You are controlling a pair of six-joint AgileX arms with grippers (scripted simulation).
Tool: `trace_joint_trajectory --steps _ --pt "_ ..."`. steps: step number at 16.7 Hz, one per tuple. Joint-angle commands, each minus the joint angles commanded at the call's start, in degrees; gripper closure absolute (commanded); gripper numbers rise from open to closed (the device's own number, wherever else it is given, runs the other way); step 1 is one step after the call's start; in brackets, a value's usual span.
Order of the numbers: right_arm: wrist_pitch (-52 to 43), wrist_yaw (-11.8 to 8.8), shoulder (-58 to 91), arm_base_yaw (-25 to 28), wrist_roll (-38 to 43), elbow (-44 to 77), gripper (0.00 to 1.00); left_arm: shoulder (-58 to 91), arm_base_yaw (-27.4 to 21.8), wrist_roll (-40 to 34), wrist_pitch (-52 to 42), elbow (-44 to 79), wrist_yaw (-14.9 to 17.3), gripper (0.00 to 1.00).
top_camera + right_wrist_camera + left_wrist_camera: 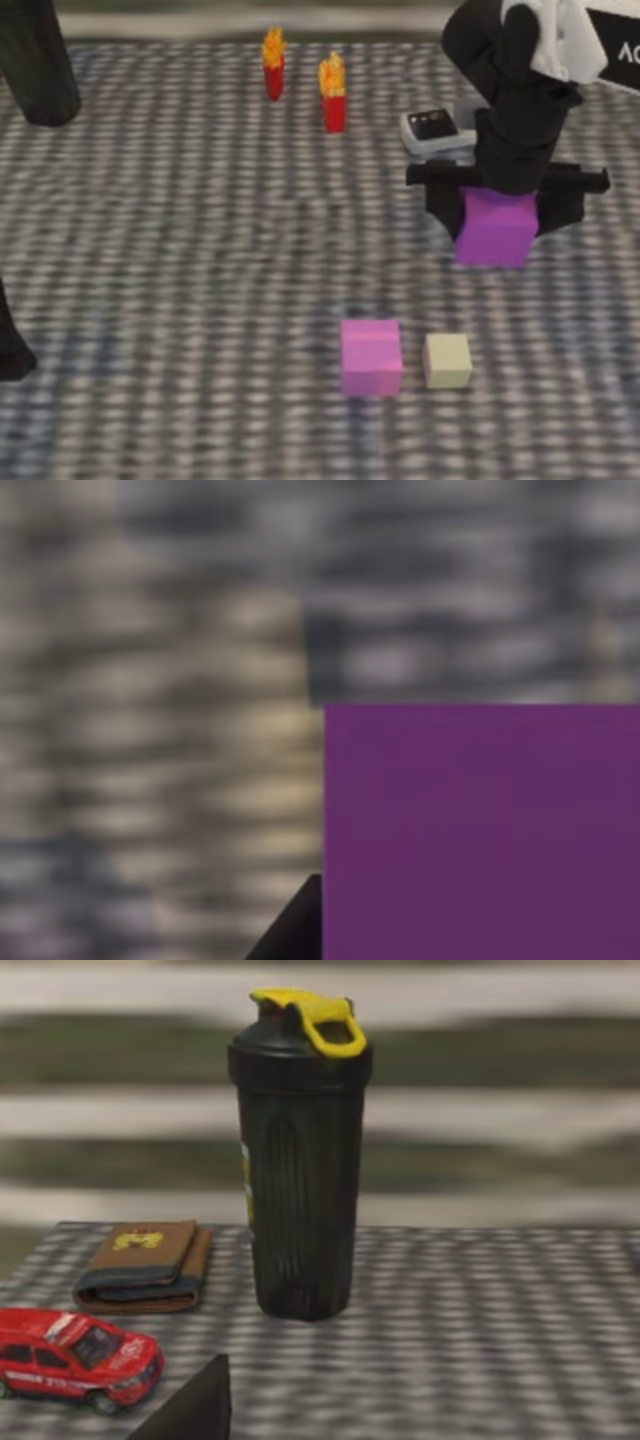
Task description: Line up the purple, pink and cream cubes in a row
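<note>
My right gripper reaches down over the purple cube, the largest of the three, with a black finger on each side and shut on it. In the right wrist view one fingertip lies flush against the purple cube. The pink cube sits on the table nearer the front. The small cream cube stands just to its right, with a narrow gap between them. My left gripper is parked at the table's left edge, open, with nothing in it.
Two red fries cartons stand at the back. A grey phone handset lies behind my right gripper. The left wrist view shows a black shaker bottle, a brown wallet and a red toy car.
</note>
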Motion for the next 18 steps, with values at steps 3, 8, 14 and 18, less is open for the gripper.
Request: trace_joint_trajectory --steps 3,8,14,18 --pt "0.1 0.0 0.3 -0.2 0.2 0.0 1.00 0.0 0.0 0.0 0.0 0.0 0.0 0.00" --pt "-5.0 0.1 5.7 8.9 8.0 9.6 1.00 0.0 0.0 0.0 0.0 0.0 0.0 0.00" --pt "-14.1 0.2 14.6 26.9 23.0 28.2 1.00 0.0 0.0 0.0 0.0 0.0 0.0 0.00" --pt "-16.2 0.3 16.5 31.2 27.0 32.6 1.00 0.0 0.0 0.0 0.0 0.0 0.0 0.00"
